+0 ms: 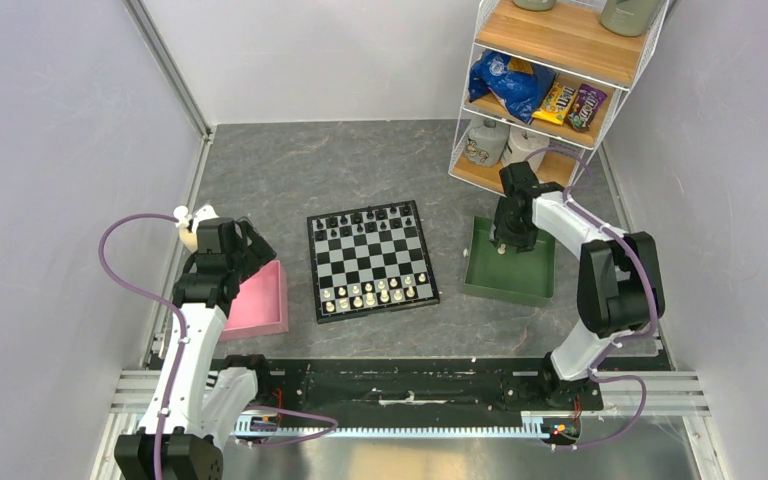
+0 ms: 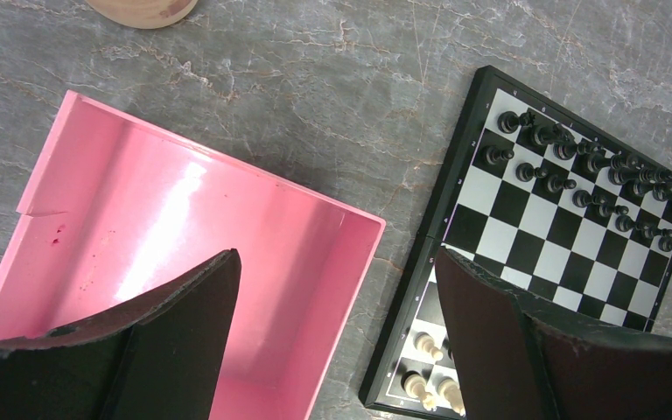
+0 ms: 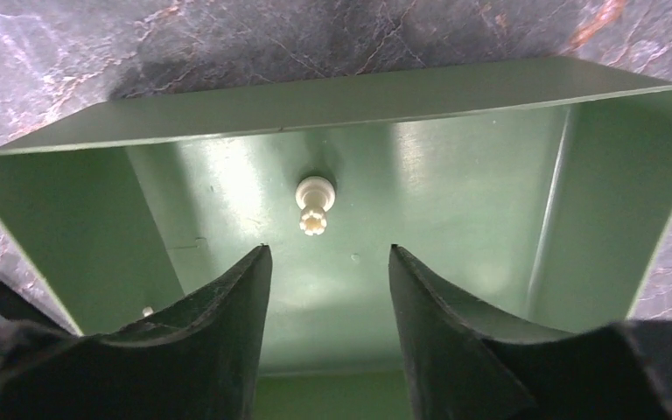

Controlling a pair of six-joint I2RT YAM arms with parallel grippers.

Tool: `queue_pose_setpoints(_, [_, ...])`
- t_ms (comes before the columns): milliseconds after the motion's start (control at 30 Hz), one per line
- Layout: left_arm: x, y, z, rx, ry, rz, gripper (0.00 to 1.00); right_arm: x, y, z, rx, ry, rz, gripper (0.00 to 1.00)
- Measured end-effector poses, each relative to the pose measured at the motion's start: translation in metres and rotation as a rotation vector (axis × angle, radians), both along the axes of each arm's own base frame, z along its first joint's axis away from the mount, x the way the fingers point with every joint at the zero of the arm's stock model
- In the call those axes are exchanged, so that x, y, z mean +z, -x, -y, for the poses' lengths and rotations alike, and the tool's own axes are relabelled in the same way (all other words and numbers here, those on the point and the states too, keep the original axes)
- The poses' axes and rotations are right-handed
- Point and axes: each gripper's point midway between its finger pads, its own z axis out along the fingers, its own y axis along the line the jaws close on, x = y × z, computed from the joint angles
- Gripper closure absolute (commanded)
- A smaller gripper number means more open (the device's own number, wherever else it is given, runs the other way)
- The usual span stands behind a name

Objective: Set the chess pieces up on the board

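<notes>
The board (image 1: 372, 258) lies in the middle of the desk (image 1: 360, 165), turned a little askew to the desk's edges. Black pieces (image 1: 365, 222) stand in the two rows on its far side. White pieces (image 1: 375, 292) stand along its near side, too small from here to count.

A pink tray (image 2: 184, 201) sits between the board and the desk's left edge, its corner just beside the board's border without touching it. The left gripper (image 2: 337, 255) hangs over the tray's board-side wall. Its jaws are spread wide and there is nothing between them.

A green tray (image 1: 520, 282) sits on the other side of the board, toward the desk's right edge, with a strip of desk showing between the two. The right gripper (image 3: 330, 249) is down inside this tray, in its far half, pointing at the floor. Its jaws stand partly apart and have hold of nothing. One cream piece (image 3: 315, 206) stands upright on the tray floor, just ahead of the fingertips. It is in line with the gap between them, but it is not between the fingers (image 3: 227, 332) and touches neither.

A shelf (image 1: 550, 40) of wire and wood stands at the desk's far right corner, just beyond the green tray. It carries snack bags (image 1: 508, 82) on one level and mugs (image 1: 485, 140) on the level below.
</notes>
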Motion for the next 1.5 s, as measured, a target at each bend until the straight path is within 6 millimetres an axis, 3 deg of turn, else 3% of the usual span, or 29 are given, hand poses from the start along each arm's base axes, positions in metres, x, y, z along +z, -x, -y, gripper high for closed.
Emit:
queue_pose_setpoints(200, [0.000, 0.000, 0.000, 0.001, 0.000, 0.000, 0.11, -0.015, 0.002, 0.000, -0.001, 0.005, -0.045, 0.55])
queue_pose_setpoints(433, [0.000, 0.000, -0.001, 0.003, -0.002, 0.000, 0.11, -0.022, -0.002, 0.002, 0.004, 0.009, -0.054, 0.57])
queue_pose_setpoints(700, [0.000, 0.000, -0.001, 0.003, -0.003, 0.000, 0.11, -0.023, -0.006, 0.000, 0.015, 0.005, -0.042, 0.62])
queue_pose_setpoints(933, [0.000, 0.000, -0.001, 0.003, -0.002, 0.000, 0.11, -0.024, -0.009, -0.001, 0.029, -0.003, -0.034, 0.73])
queue_pose_setpoints(1267, [0.000, 0.000, -0.001, 0.003, -0.003, 0.000, 0.11, -0.024, -0.009, -0.002, 0.044, -0.004, -0.034, 0.77])
queue_pose_setpoints(1500, [0.000, 0.000, -0.001, 0.003, -0.003, 0.000, 0.11, -0.022, -0.010, -0.003, 0.053, -0.007, -0.028, 0.92])
